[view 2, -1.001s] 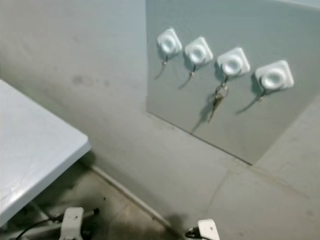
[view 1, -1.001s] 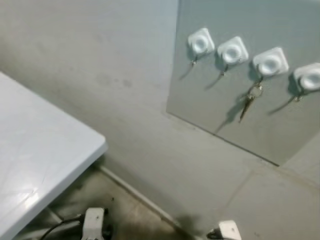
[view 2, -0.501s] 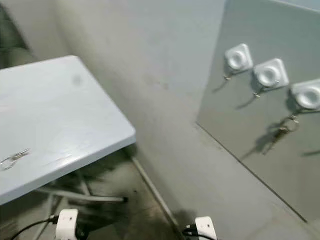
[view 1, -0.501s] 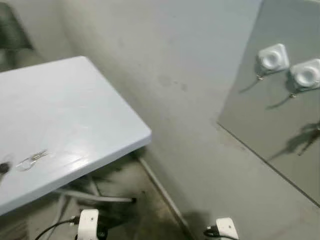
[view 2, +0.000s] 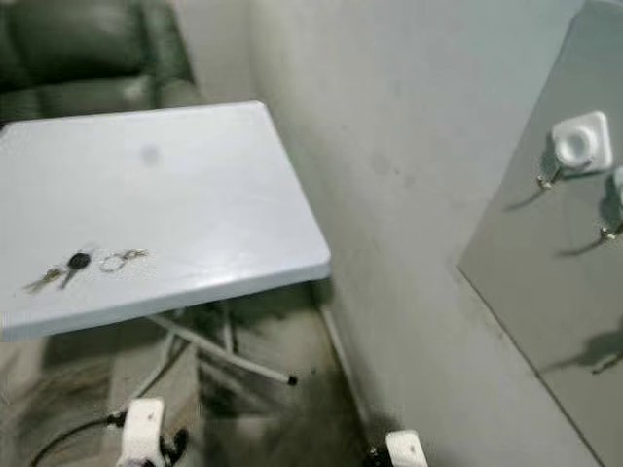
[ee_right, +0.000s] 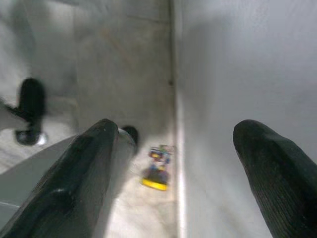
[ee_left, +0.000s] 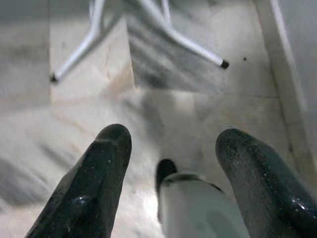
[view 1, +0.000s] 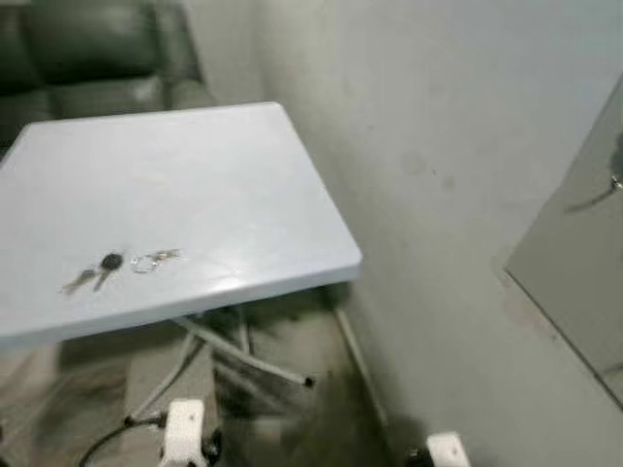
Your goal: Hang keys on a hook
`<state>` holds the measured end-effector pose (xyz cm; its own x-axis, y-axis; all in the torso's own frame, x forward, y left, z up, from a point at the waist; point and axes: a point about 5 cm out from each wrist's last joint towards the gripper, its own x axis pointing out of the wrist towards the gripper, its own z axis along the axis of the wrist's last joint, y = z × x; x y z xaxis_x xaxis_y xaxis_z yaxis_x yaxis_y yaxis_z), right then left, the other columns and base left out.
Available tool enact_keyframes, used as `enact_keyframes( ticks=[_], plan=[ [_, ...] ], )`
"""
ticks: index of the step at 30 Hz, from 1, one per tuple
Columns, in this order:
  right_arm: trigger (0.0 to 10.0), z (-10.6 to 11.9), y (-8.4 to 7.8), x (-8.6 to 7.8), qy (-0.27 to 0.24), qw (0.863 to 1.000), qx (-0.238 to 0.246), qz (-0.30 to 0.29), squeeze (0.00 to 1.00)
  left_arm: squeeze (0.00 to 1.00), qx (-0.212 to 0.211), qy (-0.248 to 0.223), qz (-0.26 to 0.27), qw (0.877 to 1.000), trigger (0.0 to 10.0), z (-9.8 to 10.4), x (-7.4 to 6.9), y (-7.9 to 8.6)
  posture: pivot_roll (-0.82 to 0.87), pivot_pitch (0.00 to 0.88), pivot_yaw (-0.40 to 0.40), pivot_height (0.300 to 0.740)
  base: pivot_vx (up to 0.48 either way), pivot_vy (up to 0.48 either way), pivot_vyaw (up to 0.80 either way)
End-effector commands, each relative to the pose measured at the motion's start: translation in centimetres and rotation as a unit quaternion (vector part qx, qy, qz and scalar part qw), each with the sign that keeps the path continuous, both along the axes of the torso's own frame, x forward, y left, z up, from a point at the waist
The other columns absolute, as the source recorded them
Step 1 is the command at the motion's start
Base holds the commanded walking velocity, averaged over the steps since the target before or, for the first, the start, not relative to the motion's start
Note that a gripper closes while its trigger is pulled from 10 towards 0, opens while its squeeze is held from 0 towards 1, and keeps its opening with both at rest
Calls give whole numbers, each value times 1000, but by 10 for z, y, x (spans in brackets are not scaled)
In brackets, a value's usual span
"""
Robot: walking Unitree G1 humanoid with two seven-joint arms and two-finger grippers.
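— How do your jaws stand?

— My left jaws (ee_left: 171,163) hang low with the two black fingers (ee_left: 94,183) spread apart and nothing between them. They point down at the pale floor (ee_left: 59,124), where the white table legs (ee_left: 178,34) stand out ahead of them. My right jaws (ee_right: 173,173) hang low too, spread wide and empty, close beside the grey wall (ee_right: 237,74). A small coloured object (ee_right: 157,168) lies on the floor at the wall's foot, beyond these jaws; it is too blurred to name.

— And the keys?

— A bunch of keys (view 1: 95,270) with a dark head lies on the pale blue surface (view 1: 195,165), well above my left jaws and off to their left. A key ring (view 1: 151,260) with a key on it lies just beside that bunch. Both are well apart from either jaws.

— The hook?

— Up the wall, high above my right jaws, a grey panel (view 2: 545,292) carries a white square hook (view 2: 581,143). A dark green armchair (view 2: 78,49) stands behind the surface.
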<state>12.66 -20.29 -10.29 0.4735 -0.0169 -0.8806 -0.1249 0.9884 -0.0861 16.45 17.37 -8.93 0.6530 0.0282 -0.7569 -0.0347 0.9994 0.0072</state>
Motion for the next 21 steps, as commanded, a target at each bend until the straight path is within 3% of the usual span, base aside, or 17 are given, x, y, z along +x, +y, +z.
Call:
enact_keyframes(
  ticks=[1, 10, 12, 21],
  plan=[
    [10000, 3, 6, 11, -15, 1000, 6, 5, 0, 0, 15, 2, 0, 1000, 10000, 1, 0, 12, -73, 0, -29, 740, 0, 0, 800],
    [10000, 3, 6, 11, -16, 1000, 12, 0, 0, 0, 14, 4, 9, 1000, 10000, 1, -1, 14, -71, 0, -27, 740, 0, 0, 800],
    [10000, 3, 6, 10, -19, 999, 29, -30, 0, 0, 14, 4, 10, 1000, 10000, 1, -1, 15, -70, 0, -27, 740, 0, 0, 0],
    [10000, 2, 6, 9, -18, 999, 31, -31, 0, 0, 7, 6, 21, 1000, 10000, 0, -2, 16, -72, 0, -22, 740, 0, 0, 0]
  ],
)
